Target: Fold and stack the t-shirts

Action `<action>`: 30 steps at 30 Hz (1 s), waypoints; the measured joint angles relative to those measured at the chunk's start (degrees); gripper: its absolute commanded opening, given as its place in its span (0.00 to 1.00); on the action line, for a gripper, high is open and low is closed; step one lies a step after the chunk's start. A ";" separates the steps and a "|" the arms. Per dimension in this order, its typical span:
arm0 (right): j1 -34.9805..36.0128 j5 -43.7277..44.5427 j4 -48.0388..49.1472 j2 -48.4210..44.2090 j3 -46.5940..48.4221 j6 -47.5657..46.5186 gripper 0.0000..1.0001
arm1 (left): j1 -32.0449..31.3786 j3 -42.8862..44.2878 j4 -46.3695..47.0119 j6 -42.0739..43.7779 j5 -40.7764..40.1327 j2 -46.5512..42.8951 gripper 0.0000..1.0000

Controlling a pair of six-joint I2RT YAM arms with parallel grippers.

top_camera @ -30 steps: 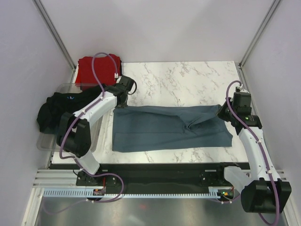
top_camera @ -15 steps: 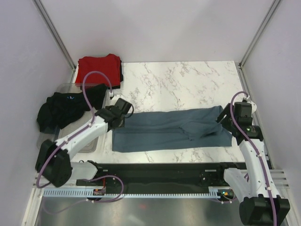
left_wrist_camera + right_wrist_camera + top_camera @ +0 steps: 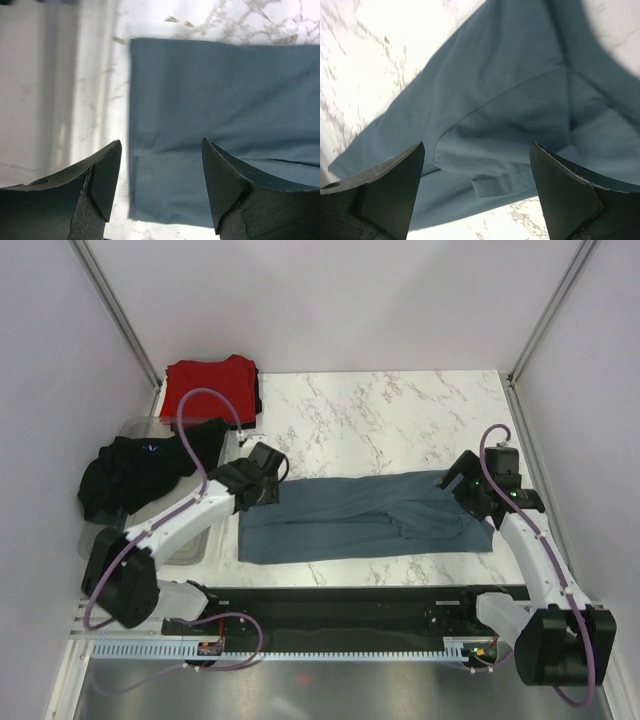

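The white marble desk (image 3: 400, 410) holds a blue-grey t-shirt (image 3: 340, 522), folded long near the front edge. A black t-shirt (image 3: 125, 475) lies in the clear tray (image 3: 140, 425) on the left, with a red t-shirt (image 3: 205, 380) behind it. The left pincer (image 3: 160, 150) and right pincer (image 3: 477, 150) hang over the blue shirt's ends, fingers spread wide, holding nothing.

White marble tabletop (image 3: 400, 410), pale lilac walls (image 3: 330, 300), grey metal floor (image 3: 350, 695) in front.
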 measured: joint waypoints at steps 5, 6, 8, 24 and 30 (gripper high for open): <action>5.18 -5.31 5.07 8.24 -3.15 2.73 0.94 | -0.15 6.47 3.43 0.15 7.08 17.40 0.69; 5.95 -5.95 5.40 10.01 -3.50 2.82 0.95 | -0.22 8.13 3.80 0.28 8.46 20.83 0.69; 6.54 -6.49 6.21 14.58 -3.96 3.04 0.95 | -0.22 11.04 4.48 0.55 10.95 26.34 0.68; 6.54 -8.63 6.12 55.67 32.39 4.92 0.91 | -0.20 3.63 12.74 -4.26 23.23 24.30 0.69; 8.33 -10.64 8.26 75.65 61.57 4.00 0.91 | -4.02 -3.21 19.93 -15.37 36.87 20.00 0.69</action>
